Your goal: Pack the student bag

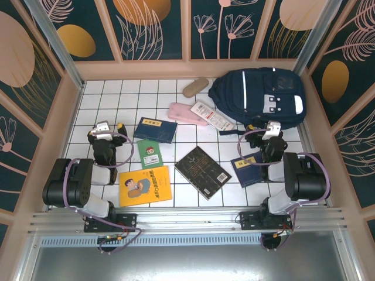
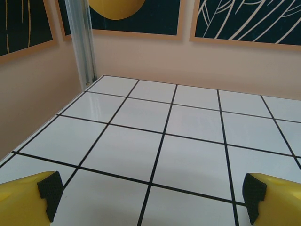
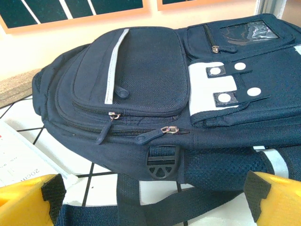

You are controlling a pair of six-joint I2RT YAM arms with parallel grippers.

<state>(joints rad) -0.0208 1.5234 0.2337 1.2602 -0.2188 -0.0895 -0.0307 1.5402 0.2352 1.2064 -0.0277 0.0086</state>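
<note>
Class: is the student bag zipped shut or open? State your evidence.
Shut, as far as shown: the student bag lies flat, front up, and both visible zip lines are closed.

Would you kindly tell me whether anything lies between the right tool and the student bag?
Nothing visible does. The open right tool faces the student bag directly; just the bag's own dark strap lies between them. The white card packet lies left of the bag in the top view.

Top overhead, whole table [image 1: 117,93]; left wrist low, faces back-left corner [image 2: 91,77]; right wrist close on student bag [image 3: 141,80] [image 1: 258,96], shared with top
</note>
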